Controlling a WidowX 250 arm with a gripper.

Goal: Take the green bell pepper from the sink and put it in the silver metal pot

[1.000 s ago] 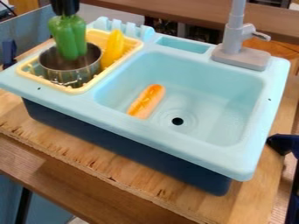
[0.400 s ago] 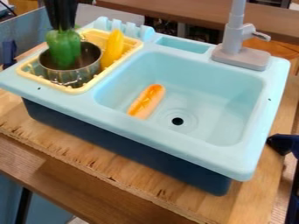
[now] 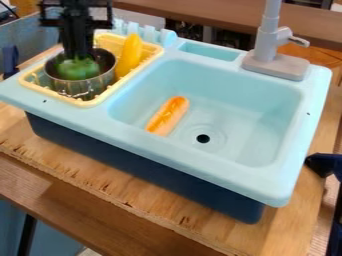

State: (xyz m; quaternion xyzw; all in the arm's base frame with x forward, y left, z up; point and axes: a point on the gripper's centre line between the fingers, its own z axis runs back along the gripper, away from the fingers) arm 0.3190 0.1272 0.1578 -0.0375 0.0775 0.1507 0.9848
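Observation:
The black gripper (image 3: 79, 56) hangs at the upper left with its lower end inside a metal pot (image 3: 81, 88). It is shut on the upper part of a green pepper (image 3: 77, 70), which sits down in the pot; the pot's front wall hides the pepper's lower part. The pot stands in a pale yellow drying rack (image 3: 89, 103) set on the sink's left side. Beside the pot, to its right, a yellow object (image 3: 131, 54) leans upright in the same rack.
An orange sausage-like toy (image 3: 167, 116) lies in the light blue sink basin (image 3: 244, 120), left of the drain hole. A grey faucet (image 3: 267, 45) rises at the sink's back right. Light blue upright prongs (image 3: 148, 34) stand behind the rack.
The gripper has moved down with the green pepper, from partly above the pot's rim to deeper inside the pot. Pot, yellow object and orange toy have stayed where they were.

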